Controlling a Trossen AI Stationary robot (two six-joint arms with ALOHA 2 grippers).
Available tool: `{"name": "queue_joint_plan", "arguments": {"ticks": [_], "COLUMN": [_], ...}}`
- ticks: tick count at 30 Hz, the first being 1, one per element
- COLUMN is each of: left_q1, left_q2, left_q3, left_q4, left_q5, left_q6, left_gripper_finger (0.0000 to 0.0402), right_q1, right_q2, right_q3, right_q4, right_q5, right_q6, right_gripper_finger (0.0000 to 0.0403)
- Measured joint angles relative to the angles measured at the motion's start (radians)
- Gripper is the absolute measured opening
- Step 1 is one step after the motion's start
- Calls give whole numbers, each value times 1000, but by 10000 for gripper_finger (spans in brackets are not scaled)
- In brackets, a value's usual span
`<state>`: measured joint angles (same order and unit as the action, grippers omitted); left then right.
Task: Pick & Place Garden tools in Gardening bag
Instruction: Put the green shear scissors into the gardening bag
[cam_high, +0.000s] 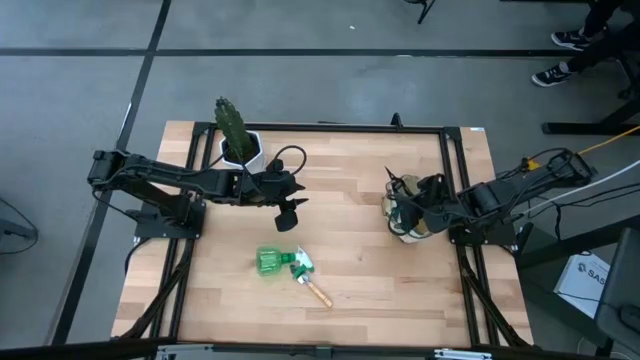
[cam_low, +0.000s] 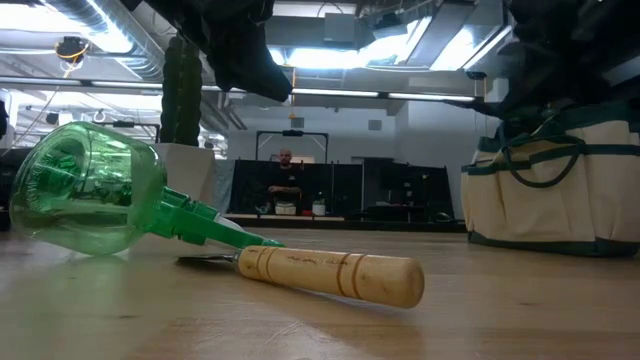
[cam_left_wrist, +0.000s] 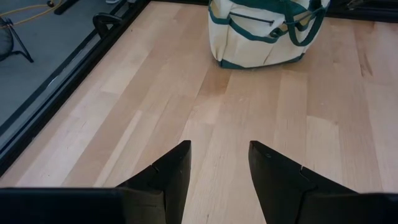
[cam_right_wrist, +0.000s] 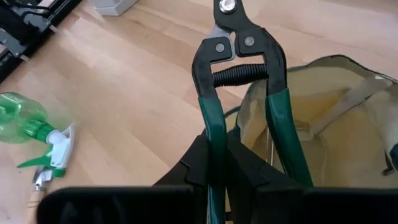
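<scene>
Just above the gardening bag (cam_right_wrist: 323, 118), the right gripper (cam_right_wrist: 225, 163) clamps one handle of the pruning shears (cam_right_wrist: 239, 74), which should be lowered squarely into the opening beneath before release.

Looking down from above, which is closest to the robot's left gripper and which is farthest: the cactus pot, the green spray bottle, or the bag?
From the left gripper:
1. Cactus pot, behind it, near the table's back edge. The green spray bottle, lying on its side toward the front, looks about as near; too close to call.
2. Bag, far across on the right, at the right gripper.
</scene>
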<state>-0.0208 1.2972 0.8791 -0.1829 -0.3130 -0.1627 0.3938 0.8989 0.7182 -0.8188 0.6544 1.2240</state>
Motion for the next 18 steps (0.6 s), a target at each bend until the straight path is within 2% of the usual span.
{"name": "queue_joint_plan", "arguments": {"ticks": [18], "left_q1": [0], "left_q2": [0], "left_q3": [0], "left_q4": [0], "left_q5": [0], "left_q6": [0], "left_gripper_finger": [157], "right_q1": [124], "right_q2": [0], "right_q3": [-44], "right_q4": [-32], "right_q5": [159], "right_q6": [206], "right_gripper_finger": [30]}}
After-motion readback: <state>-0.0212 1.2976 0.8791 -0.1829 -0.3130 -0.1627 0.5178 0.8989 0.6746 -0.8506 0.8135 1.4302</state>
